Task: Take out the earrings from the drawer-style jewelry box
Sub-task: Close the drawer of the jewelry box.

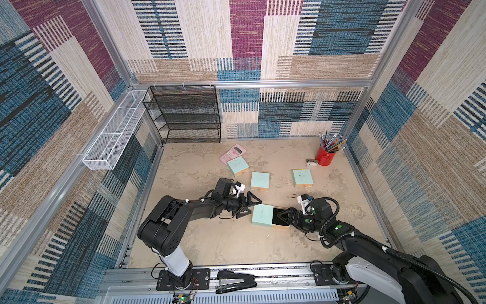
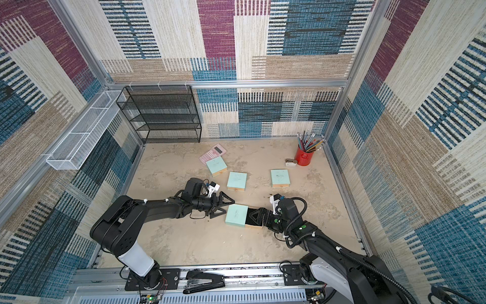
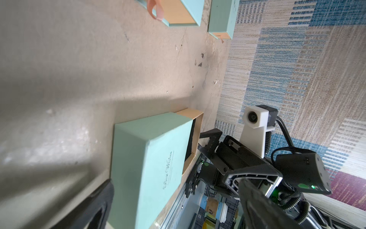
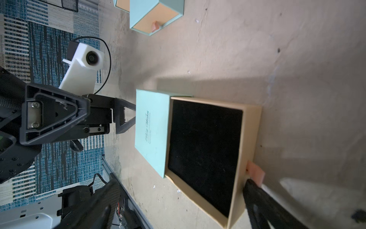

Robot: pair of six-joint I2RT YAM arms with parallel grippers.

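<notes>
Plainly, the right hand (image 1: 282, 219) is spread and pinching nothing. In both top views it sits just right of centre in the lower half of the frame, with its fingers on either side of the drawer's front end. In the right wrist view one dark fingertip lies just beside the pink pull tab (image 4: 255, 172), but the tab is not gripped. I judge the hand is parked there because the tab is the drawer's only handle.

The drawer (image 4: 249, 138) stands partly out of the mint-green jewelry box (image 1: 262, 215), with its black lining (image 4: 206, 154) facing up. No stud shows on the exposed lining, and the part under the sleeve is hidden.

The left hand (image 1: 253, 206) is also spread and empty, just left of the box. Its fingertips are close to the sleeve's closed end (whether they touch it I cannot tell). That placement reads as a brace, so the light sleeve cannot slide across the surface (image 1: 210, 237) when the drawer is drawn.

As for the earrings (image 3: 215, 81), the left wrist view shows a tiny pale glint on the bare surface, apart from the drawer's open end and near the patterned wall. I take it for one of them, though it is too small to be sure.

Three more mint-green boxes (image 1: 259, 180) lie just below centre in the frame with their drawers closed, probably waiting their turn.
</notes>
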